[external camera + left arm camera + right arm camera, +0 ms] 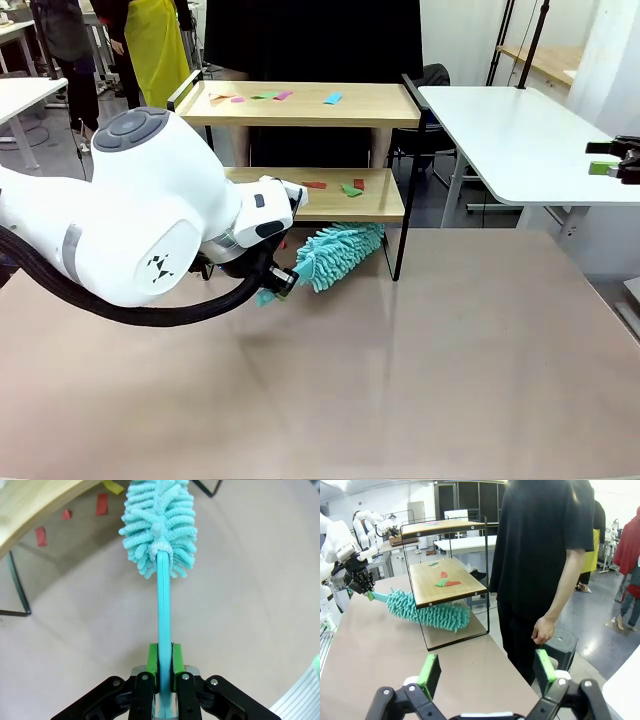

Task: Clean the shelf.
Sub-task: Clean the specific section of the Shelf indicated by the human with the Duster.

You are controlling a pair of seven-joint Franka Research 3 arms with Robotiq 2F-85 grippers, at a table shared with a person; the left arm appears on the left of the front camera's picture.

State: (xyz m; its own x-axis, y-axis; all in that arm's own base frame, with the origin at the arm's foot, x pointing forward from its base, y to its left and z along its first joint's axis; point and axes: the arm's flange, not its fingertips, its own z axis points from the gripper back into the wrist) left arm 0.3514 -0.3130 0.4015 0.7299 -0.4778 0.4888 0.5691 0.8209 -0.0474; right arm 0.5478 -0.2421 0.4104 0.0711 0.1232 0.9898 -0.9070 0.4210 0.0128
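Clearly the shelf [392, 101] stands at the far middle of the brown table [450, 360], with a person right behind it. We judge it light and stiff: two thin wooden boards in a slim black wire frame. A sideways shove could slide or tip it. If it needs steadying, we would take it by an upright or a side rail, not by a board edge.

Coloured paper scraps [332, 98] lie on both boards. They look nearly weightless and will probably flutter or skid rather than roll, so we expect slow, flat sweeps to work best.

Our left gripper [165, 656] is clamped on the flat handle of the teal duster [160, 525], with the green pads pressed against its two faces near the end. The handle looks like thin plastic and may bend under pressure. The head is soft, fluffy chenille and will give rather than scrape. It sits low, just under the near edge of the lower board, not on either board.

Our right gripper [487, 670] hangs off to the right with its jaws wide apart, holding nothing.
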